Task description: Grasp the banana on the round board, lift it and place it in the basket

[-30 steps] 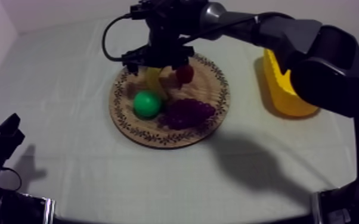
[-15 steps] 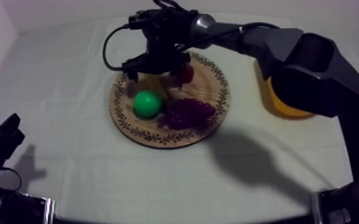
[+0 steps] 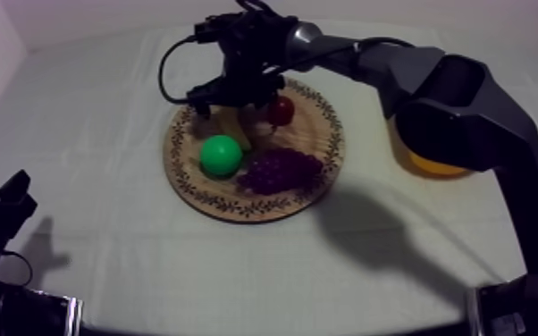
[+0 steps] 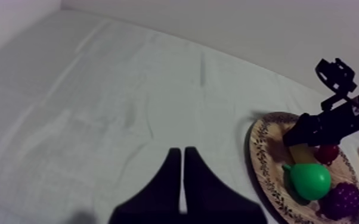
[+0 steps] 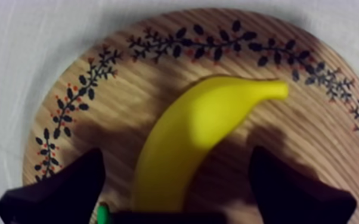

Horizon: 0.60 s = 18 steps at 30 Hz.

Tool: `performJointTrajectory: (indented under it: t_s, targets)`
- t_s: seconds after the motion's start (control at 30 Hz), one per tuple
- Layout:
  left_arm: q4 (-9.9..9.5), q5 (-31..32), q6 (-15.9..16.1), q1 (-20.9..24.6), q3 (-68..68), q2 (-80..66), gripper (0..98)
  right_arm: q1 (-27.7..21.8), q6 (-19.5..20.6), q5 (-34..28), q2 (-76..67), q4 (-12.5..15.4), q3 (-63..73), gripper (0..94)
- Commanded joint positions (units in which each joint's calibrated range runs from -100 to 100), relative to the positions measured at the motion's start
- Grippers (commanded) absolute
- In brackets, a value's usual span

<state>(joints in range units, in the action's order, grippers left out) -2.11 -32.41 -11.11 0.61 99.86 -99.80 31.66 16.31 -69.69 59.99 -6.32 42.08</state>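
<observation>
Banana (image 5: 200, 131) lies on the wooden board (image 5: 86, 101), straddled by my released right gripper (image 5: 176, 152); my left gripper (image 4: 182, 154) is clenched.

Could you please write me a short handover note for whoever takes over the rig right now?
Left gripper: shut on nothing, at rest over the grey-white cloth at the left.
Right gripper: open, low over the round wooden board with a patterned rim, one finger at each side of the yellow toy banana, which lies on the board.
Yellow basket: at the right, beyond the board.
Also on the board: green pear, purple bunch of grapes, small red fruit beside the banana.
Done: the approach; nothing gripped yet.
Left: close on the banana, lift, carry to the basket, release.
</observation>
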Motion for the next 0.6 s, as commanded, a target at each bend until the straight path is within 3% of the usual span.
performJointTrajectory:
  t_s: [0.0,0.4,0.57]
  targets:
    - [-0.02,0.0,0.0,0.0,0.0,0.0,0.1,0.0,-0.1,0.3,0.1,0.1,0.2,61.6]
    - [-0.02,0.0,0.0,0.0,0.0,0.0,0.1,0.0,-3.0,1.5,0.4,2.2,0.3,33.5]
    - [-0.02,0.0,0.0,0.0,0.0,0.0,0.1,0.0,-3.5,1.7,0.5,2.4,0.2,25.9]
